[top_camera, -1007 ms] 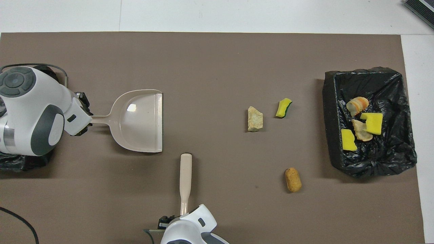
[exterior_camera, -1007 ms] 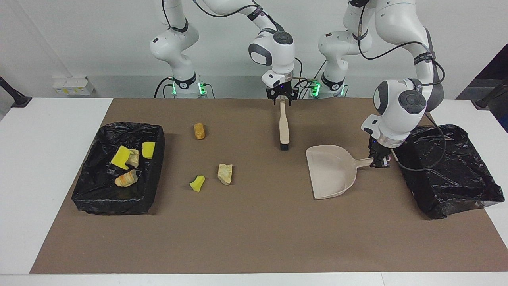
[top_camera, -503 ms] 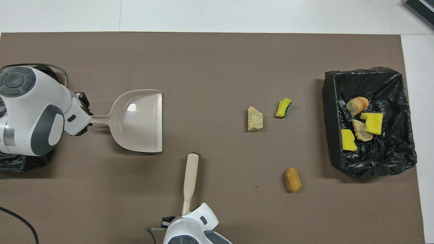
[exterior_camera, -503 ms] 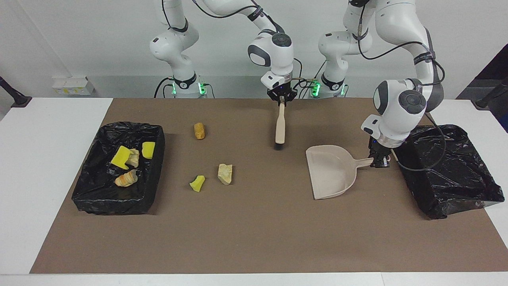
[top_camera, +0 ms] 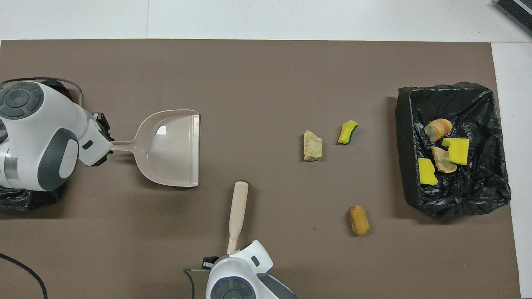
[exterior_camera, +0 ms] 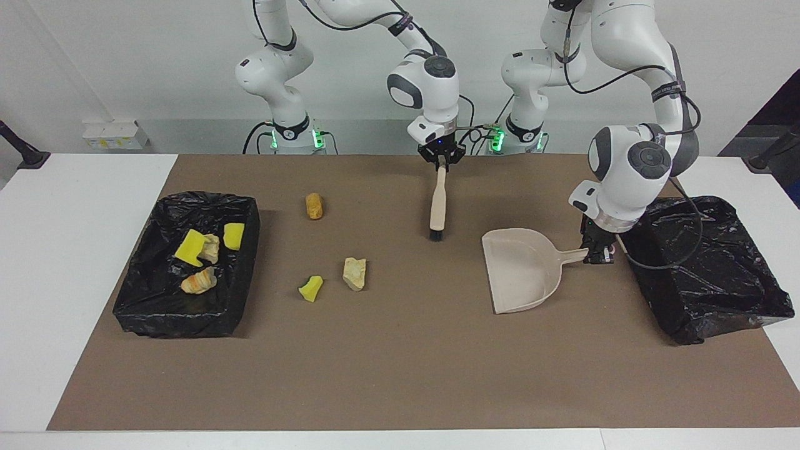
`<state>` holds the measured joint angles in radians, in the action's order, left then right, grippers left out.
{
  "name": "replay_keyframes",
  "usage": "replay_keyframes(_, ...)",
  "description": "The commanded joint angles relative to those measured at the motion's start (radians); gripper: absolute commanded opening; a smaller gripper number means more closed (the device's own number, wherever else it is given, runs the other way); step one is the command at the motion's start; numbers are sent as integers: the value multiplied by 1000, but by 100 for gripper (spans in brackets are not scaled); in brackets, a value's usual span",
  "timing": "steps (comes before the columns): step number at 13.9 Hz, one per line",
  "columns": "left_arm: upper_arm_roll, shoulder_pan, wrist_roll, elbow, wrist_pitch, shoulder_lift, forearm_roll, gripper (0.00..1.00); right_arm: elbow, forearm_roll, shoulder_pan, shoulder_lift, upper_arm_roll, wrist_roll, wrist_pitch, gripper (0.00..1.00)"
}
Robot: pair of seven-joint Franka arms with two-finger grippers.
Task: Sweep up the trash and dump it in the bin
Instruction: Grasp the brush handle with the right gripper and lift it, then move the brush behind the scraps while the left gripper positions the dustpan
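1. White table [exterior_camera: 75, 250] carries a brown mat [exterior_camera: 406, 362] under both arms.
2. Two black-lined bins sit at the mat's ends: one bin [exterior_camera: 719, 294] at the left arm's end, the other bin [exterior_camera: 156, 312] at the right arm's end.
3. Left gripper [exterior_camera: 599, 253] has its jaws closed on the handle of the beige dustpan [exterior_camera: 522, 269], which lies flat on the mat.
4. Right gripper [exterior_camera: 441, 159] has its jaws clamped on the brush [exterior_camera: 437, 206], bristles down.
5. Trash: four scraps [exterior_camera: 203, 256] lie in the bin at the right arm's end; a beige lump [exterior_camera: 354, 274], a yellow wedge [exterior_camera: 310, 289] and an orange-brown piece [exterior_camera: 314, 205] lie on the mat.
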<state>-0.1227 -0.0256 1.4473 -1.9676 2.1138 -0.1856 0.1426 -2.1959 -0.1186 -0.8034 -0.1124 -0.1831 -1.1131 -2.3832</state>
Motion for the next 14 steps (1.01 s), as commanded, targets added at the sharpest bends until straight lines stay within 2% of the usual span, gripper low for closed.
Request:
replay_keyframes(1,-6,13,-54,-10,3,31,20,0,-8,-6,84,68,1,102,70,0)
replay_keyframes(6,-9,131,-278,-8,-1,38,20,0,-8,3,268,221,1,249,264,0)
replay_keyframes(7,-11,156,-326,-16,0,43,20,0,-8,35,320,229,-1,300,292,0)
replay_keyframes(10,-9,229,-442,-28,-40,66,18,0,2,118,410,195,-1,364,253,0)
replay_keyframes(12,-9,265,-511,-51,-83,89,18,0,33,143,522,143,-4,517,191,0)
replay_keyframes(13,-9,291,-597,-77,-77,109,18,0,59,154,562,119,-1,591,199,0)
replay_keyframes(14,-9,295,-604,-98,-69,117,20,0,73,186,610,102,-1,651,200,0)
